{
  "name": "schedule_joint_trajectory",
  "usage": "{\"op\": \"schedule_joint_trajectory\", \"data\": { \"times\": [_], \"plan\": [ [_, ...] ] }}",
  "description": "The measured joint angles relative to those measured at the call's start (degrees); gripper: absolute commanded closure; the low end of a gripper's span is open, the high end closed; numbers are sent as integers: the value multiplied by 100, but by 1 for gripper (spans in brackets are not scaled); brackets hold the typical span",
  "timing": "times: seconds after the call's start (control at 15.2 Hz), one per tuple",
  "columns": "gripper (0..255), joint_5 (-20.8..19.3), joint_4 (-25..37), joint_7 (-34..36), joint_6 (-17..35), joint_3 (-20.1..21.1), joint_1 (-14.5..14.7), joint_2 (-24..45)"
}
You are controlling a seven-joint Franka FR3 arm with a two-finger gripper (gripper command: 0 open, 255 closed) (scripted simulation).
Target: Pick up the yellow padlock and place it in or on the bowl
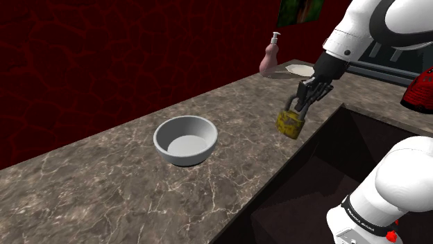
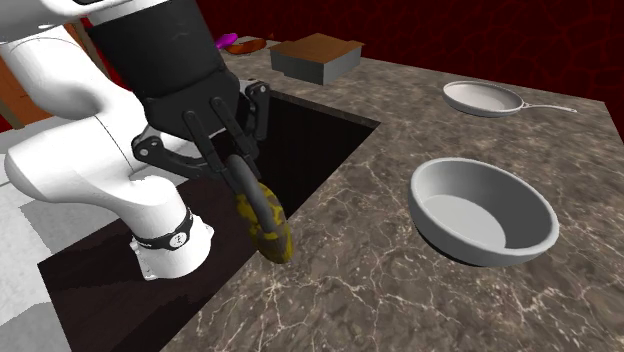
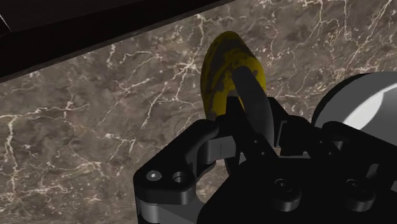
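Note:
A yellow padlock (image 1: 290, 124) with dark blotches and a grey shackle hangs in the air above the marble counter's edge, clear of the surface. My black gripper (image 1: 298, 105) is shut on the padlock's shackle, and the lock body dangles below the fingers (image 2: 232, 163). In the wrist view the padlock (image 3: 224, 70) sticks out past the gripper (image 3: 245, 130) over the counter. A grey bowl (image 1: 185, 140) stands empty on the counter, some way toward the shoulder view's left of the padlock. The same bowl (image 2: 484, 212) lies toward the second exterior view's right, and its rim (image 3: 347, 102) shows beside the gripper.
A dark sunken sink (image 1: 326, 180) opens in the counter beside the padlock. A pink soap dispenser (image 1: 270, 57) and a flat plate (image 1: 300, 70) stand at the counter's far end. A grey pan (image 2: 487, 98) and a brown-topped box (image 2: 316, 57) sit beyond the bowl.

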Motion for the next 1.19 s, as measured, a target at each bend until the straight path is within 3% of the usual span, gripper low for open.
{"op": "schedule_joint_trajectory", "data": {
  "times": [0.73, 1.19],
  "plan": [
    [255, -73, 951, 120, -666, -57, -13, 276],
    [255, 284, 1624, 704, -252, 634, 120, 1218]
  ]
}}
